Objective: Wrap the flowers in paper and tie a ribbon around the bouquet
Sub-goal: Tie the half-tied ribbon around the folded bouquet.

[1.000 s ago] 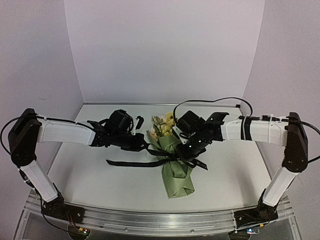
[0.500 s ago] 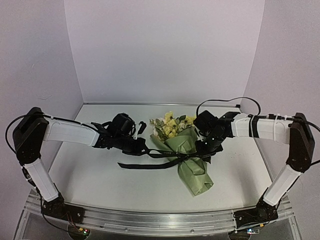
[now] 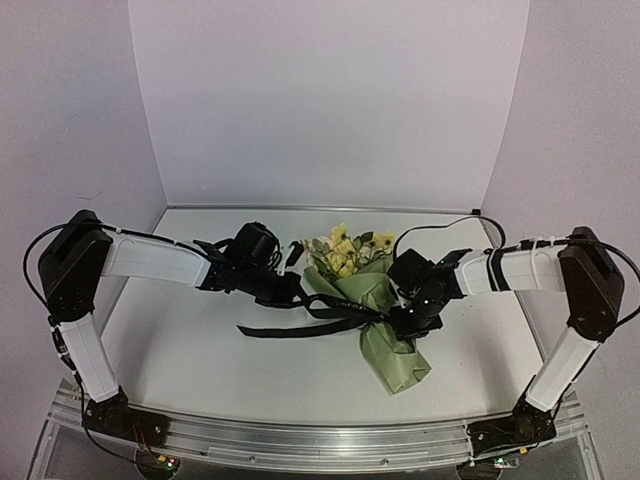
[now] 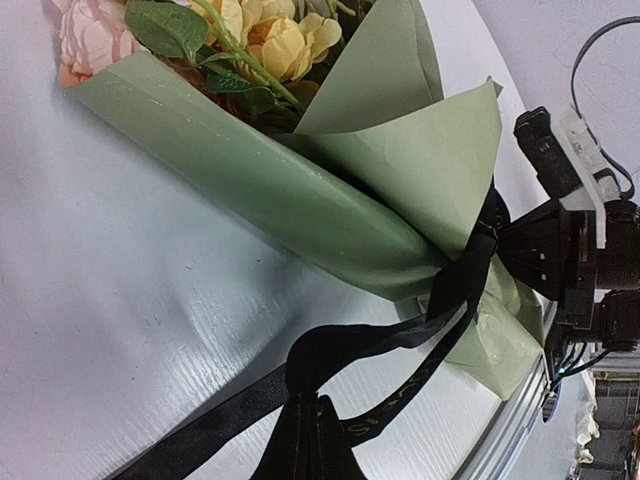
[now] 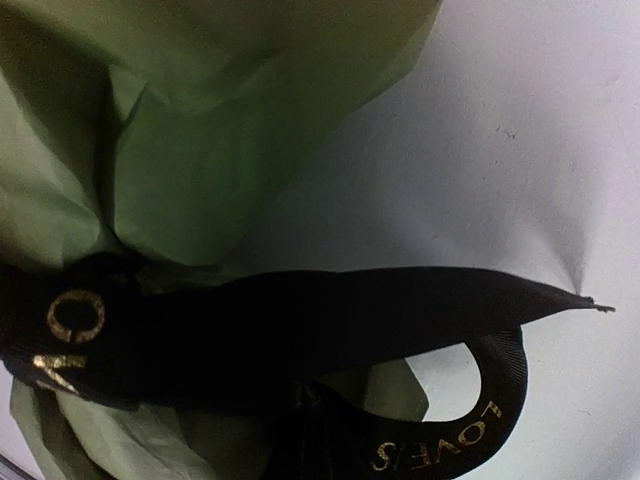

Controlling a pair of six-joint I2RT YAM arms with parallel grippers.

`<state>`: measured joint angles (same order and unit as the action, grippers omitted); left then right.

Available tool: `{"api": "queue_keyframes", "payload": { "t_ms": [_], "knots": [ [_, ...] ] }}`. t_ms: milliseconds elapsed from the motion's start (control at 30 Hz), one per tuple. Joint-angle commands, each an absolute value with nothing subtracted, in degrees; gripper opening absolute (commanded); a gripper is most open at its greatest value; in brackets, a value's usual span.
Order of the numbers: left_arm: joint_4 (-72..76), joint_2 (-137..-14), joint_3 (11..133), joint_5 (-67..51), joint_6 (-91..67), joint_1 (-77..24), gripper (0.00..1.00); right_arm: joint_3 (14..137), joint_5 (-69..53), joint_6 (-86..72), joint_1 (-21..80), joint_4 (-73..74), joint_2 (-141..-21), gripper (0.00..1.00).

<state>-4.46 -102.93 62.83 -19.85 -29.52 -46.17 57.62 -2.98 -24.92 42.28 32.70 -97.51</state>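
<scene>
left gripper (image 3: 292, 294) clenched on a ribbon (image 5: 300, 310) loop, right gripper on a ribbon tail; ribbon looks limp, slick; paper (image 4: 300, 200) likely creases easily; pull by tails

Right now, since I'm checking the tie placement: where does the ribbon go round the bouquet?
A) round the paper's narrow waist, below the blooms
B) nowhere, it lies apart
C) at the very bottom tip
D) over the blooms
A: the ribbon cinches the paper at its pinched waist, well below the flowers and short of the bottom end.
</scene>
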Motion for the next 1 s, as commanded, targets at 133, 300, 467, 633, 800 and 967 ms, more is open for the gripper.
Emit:
{"api": "queue_keyframes", "payload": {
  "t_ms": [133, 300, 467, 633, 800, 967],
  "knots": [
    [-5.8, -103.2, 65.2, -20.7, -27.9, -46.0, 0.0, 55.8, -1.3, -38.7, 48.8, 23.0, -99.7, 0.0],
    [-7.1, -99.7, 62.2, -17.9, -28.4, -45.5, 0.0, 64.8, 7.6, -45.7, 59.6, 20.8, -102.5, 0.0],
    [-9.1, -94.5, 59.3, -15.2, -27.1, -44.1, 0.0, 67.5, 11.4, -42.1, 60.1, 23.1, -101.1, 0.0],
    [-10.8, -94.7, 58.4, -14.5, -26.4, -43.6, 0.0, 67.6, 6.5, -35.6, 56.6, 27.9, -98.4, 0.0],
    [-11.6, -95.5, 57.6, -13.6, -26.8, -42.5, 0.0, 63.9, 3.5, -34.9, 52.8, 28.7, -96.3, 0.0],
    [-12.0, -96.6, 57.3, -13.9, -27.0, -41.9, 0.0, 60.2, 4.7, -37.6, 50.8, 27.7, -94.8, 0.0]
  ]
}}
